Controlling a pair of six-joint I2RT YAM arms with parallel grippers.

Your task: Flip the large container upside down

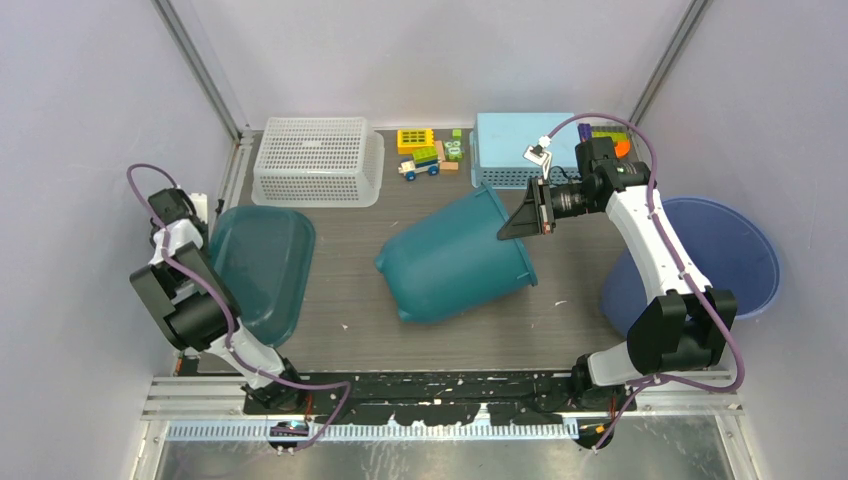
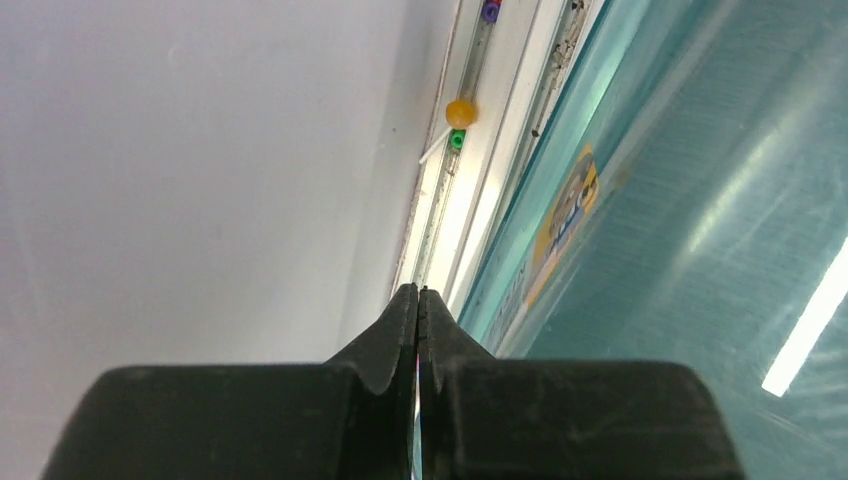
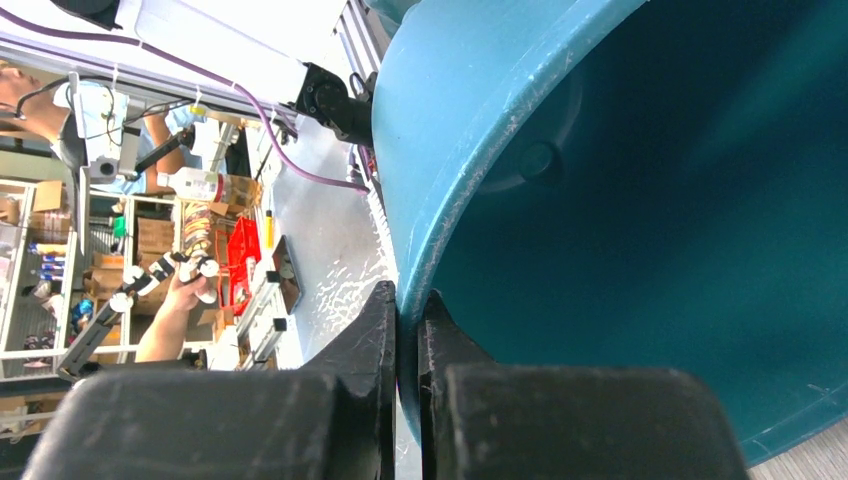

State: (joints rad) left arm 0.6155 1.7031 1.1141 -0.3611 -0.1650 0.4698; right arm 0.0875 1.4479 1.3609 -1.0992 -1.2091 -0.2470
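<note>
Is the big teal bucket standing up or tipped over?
Tipped over: the bucket lies on its side, its mouth facing right, where the right pincer clamps its rim.

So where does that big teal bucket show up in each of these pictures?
Top external: the bucket lies tipped at mid-table.
Left wrist: not in it; that teal is the shallow tub.
Right wrist: it fills the right side.
Shared landmark: the right end effector, shut on its rim.
</note>
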